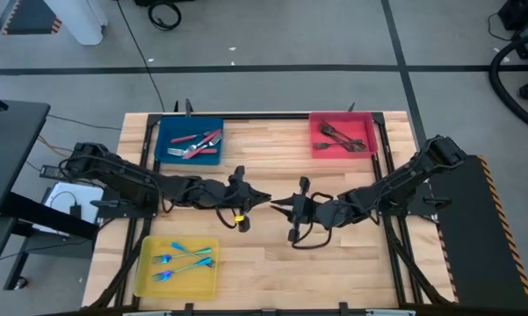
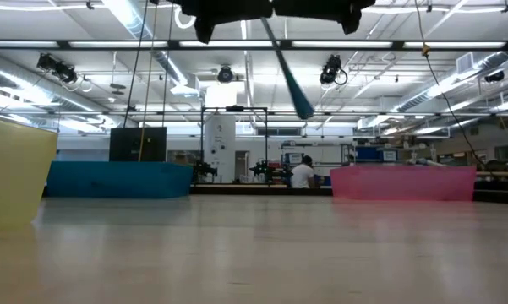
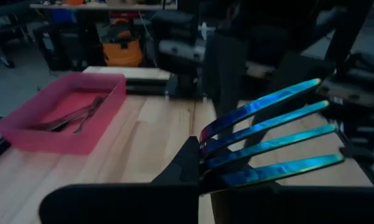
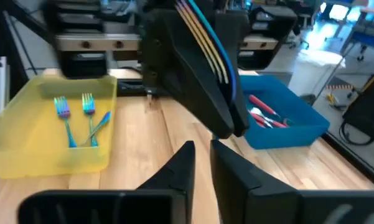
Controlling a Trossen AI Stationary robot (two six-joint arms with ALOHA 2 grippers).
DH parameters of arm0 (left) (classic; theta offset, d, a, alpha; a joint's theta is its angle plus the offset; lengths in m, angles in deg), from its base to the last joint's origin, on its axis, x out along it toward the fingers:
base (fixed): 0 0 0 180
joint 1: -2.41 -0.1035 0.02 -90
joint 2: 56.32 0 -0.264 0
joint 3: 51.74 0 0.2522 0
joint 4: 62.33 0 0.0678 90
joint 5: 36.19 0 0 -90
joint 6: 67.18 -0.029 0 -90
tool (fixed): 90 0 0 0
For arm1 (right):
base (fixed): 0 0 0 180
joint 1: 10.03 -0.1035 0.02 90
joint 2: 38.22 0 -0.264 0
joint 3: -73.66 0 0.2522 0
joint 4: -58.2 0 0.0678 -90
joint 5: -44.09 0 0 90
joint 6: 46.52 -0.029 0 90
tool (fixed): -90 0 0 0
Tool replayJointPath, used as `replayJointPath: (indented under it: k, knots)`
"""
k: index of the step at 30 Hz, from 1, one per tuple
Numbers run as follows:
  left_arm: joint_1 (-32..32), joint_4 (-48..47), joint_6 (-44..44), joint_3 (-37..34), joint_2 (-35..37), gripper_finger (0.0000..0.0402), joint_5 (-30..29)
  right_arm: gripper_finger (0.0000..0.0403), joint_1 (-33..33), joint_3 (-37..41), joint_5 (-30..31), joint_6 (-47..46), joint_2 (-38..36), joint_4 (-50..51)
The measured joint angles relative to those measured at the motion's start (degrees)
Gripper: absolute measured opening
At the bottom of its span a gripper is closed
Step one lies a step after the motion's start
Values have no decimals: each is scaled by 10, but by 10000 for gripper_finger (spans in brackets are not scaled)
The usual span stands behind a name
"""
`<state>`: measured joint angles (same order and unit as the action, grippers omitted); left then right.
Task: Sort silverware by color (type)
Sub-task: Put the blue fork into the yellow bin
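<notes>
Mid-table handover: my left gripper (image 1: 262, 201) pinches the iridescent blue-cyan metal fork (image 3: 267, 134), while my right gripper (image 1: 279, 207) beside it looks parted. Next I'd carry it toward seven o'clock, into the yellow rectangular tray (image 1: 144, 279).

Premises: large open-plan robotics lab or industrial workshop hall. Evidence: high ceiling with exposed ducts and long fluorescent strip lights (image 2: 135, 21); grey concrete floor with dark taped lines (image 1: 272, 66); black cables (image 1: 164, 15) lying loose on floor; pale wood-plank worktable (image 1: 264, 254) in black metal frame; distant equipment racks and benches; person in white top (image 2: 303, 175) seated far across hall.
</notes>
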<state>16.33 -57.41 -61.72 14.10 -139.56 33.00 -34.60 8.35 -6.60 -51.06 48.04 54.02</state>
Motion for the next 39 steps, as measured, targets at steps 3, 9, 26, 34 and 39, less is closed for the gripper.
replayJointPath:
  k: [3, 9, 26, 34, 39]
  knots:
    - [10, -47, 9, 0, 25, 11, 0, 79, -6, 0, 1, 27, 0, -20]
    - [56, -204, 66, 0, 93, 11, 7, 103, -20, 0, 4, 80, -13, -65]
    - [202, -569, 399, 1, 249, 13, 214, 103, 5, 0, 7, 122, -38, -64]
    - [260, -740, 527, 0, 235, 13, 248, 103, 22, 0, 7, 118, -38, -60]
    - [286, -707, 559, 0, 202, 13, 249, 103, 23, 0, 7, 116, -38, -49]
